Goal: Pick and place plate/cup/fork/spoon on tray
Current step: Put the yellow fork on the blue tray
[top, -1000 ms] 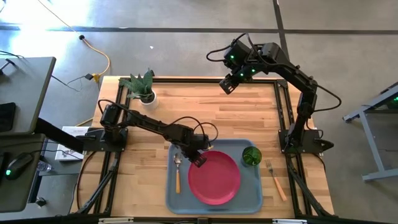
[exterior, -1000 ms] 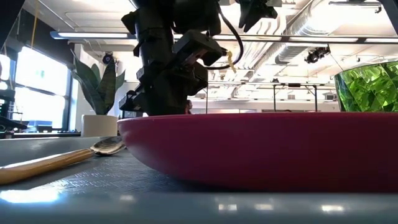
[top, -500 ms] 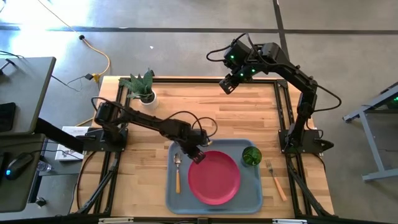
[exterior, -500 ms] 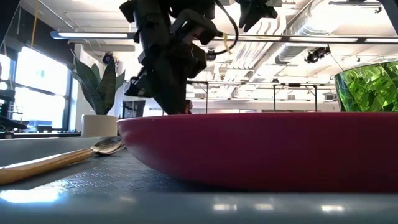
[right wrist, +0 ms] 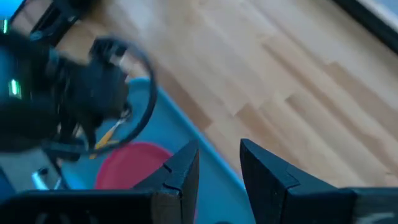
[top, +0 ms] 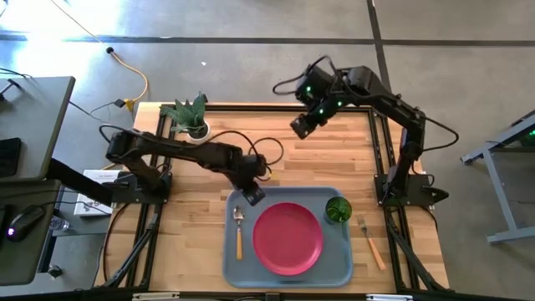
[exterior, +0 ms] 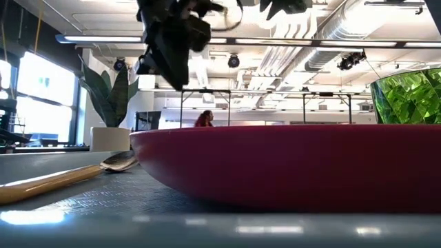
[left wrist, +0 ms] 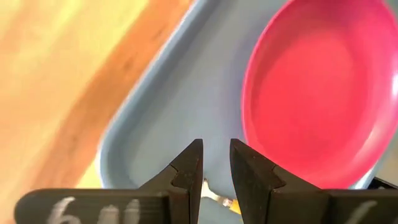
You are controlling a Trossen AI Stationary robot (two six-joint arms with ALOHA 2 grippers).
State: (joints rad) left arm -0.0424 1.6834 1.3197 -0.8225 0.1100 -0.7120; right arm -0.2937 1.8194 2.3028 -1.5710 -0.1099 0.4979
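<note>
High view showed you the plate [top: 287, 238], cup [top: 338, 209] and spoon [top: 238, 228] on the tray [top: 337, 266], the fork [top: 370, 242] lying beside it on the bench [top: 276, 155]. Your left tool [top: 253, 195] hung empty over the tray's corner, fingers slightly parted; your right tool [top: 300, 127] moved, parted, over the bench's far side.

tray [top: 338, 259]: blue-grey, flat on table | plate [top: 287, 238]: pinkish-red, laid flat mid-tray | spoon [top: 238, 232]: orange handle, laid along tray's left side | cup [top: 338, 209]: green, upright in tray's corner | fork [top: 370, 242]: on table beside tray
</note>
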